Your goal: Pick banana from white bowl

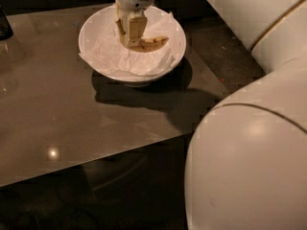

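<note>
One brown-speckled banana [152,43] under gripper [130,40]

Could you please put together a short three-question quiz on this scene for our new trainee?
1. True or false: the banana lies inside the white bowl.
2. Multiple choice: the gripper is (A) raised high above the bowl, (B) down in the bowl at the banana, (C) out of view.
3. Fill in: the bowl is lined with crumpled white ____.

Key: 1 false; 2 A; 3 paper.
</note>
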Motion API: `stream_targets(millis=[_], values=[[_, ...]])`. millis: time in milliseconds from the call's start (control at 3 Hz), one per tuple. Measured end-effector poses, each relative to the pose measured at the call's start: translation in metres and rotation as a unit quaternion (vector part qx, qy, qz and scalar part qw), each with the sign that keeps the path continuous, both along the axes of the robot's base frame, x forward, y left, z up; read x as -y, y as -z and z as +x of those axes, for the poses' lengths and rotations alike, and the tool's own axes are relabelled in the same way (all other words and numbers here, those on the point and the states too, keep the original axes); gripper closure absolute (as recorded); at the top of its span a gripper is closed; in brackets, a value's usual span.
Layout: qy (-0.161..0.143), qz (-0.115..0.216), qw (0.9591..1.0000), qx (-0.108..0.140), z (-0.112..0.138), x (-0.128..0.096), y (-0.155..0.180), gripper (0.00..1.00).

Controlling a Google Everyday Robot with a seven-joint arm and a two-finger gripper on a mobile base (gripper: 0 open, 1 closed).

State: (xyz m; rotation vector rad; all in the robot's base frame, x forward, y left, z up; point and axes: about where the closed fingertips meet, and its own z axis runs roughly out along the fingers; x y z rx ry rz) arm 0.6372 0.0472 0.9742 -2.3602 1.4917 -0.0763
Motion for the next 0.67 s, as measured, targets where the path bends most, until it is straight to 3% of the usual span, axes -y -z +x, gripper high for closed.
stream_targets(millis=[667], values=[[-0.009, 0.036, 0.9992, 0.016, -0.016, -0.012, -0.043, 1.0]])
